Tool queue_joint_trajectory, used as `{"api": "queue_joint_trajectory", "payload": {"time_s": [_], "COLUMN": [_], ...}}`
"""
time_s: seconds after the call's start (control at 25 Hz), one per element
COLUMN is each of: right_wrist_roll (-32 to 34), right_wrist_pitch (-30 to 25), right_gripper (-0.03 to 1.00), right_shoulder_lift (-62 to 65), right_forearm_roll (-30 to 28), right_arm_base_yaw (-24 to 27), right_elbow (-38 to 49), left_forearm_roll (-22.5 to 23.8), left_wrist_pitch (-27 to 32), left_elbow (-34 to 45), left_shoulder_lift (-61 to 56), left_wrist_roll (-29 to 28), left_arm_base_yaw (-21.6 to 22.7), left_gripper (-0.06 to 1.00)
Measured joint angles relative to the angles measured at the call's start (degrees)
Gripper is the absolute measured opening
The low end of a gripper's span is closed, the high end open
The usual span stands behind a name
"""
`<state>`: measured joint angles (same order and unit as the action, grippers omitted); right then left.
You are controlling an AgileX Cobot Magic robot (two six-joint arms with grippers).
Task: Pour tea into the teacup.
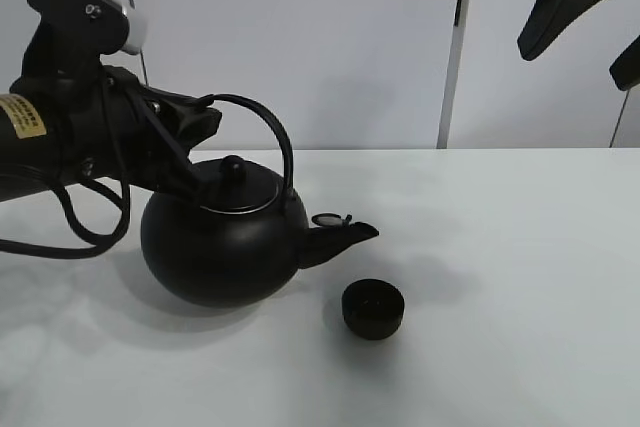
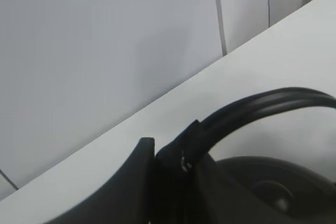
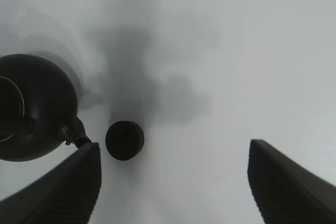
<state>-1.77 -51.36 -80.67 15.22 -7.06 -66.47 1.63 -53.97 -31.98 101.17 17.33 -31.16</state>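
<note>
- Exterior high view: the white desk (image 1: 520, 277) runs back to a pale wall (image 1: 330, 47), and its far edge lies well behind the things. Wide bare room lies to the right of the teacup (image 1: 373, 307) and in front of it.
- The teacup stands upright on the desk, just beside the tip of the spout (image 1: 345, 237), slightly nearer the camera and not touching it.
- The left gripper (image 1: 200, 112) is pinched on the arched handle (image 1: 270, 127) of the kettle (image 1: 220, 247), near its left end. I cannot tell whether the kettle's base touches the desk.
- The right gripper (image 1: 590, 17) hangs high at the upper right, spread, holding nothing.
- Left wrist view: the left gripper (image 2: 181, 156) is pressed together on the handle (image 2: 262, 103), above the lid (image 2: 268, 182). The desk's far edge (image 2: 173, 93) crosses behind.
- Right wrist view: the right gripper (image 3: 173, 145) looks down with its fingers (image 3: 79, 182) set wide apart and touching nothing. The teacup (image 3: 124, 140) sits between them, close to one finger, with the kettle (image 3: 31, 108) beside it and bare desk (image 3: 236, 51) beyond.
</note>
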Motion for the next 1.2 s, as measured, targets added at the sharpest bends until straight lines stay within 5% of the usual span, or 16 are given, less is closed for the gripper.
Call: {"api": "queue_joint_trajectory", "payload": {"time_s": [1.2], "right_wrist_roll": [0.00], "right_wrist_pitch": [0.00], "right_gripper": [0.54], "right_shoulder_lift": [0.00], "right_forearm_roll": [0.07], "right_arm_base_yaw": [0.00], "right_elbow": [0.00], "left_forearm_roll": [1.26], "left_wrist_pitch": [0.20], "left_elbow": [0.00], "left_shoulder_lift": [0.00], "left_wrist_roll": [7.83], "left_arm_base_yaw": [0.00], "left_gripper": [0.12]}}
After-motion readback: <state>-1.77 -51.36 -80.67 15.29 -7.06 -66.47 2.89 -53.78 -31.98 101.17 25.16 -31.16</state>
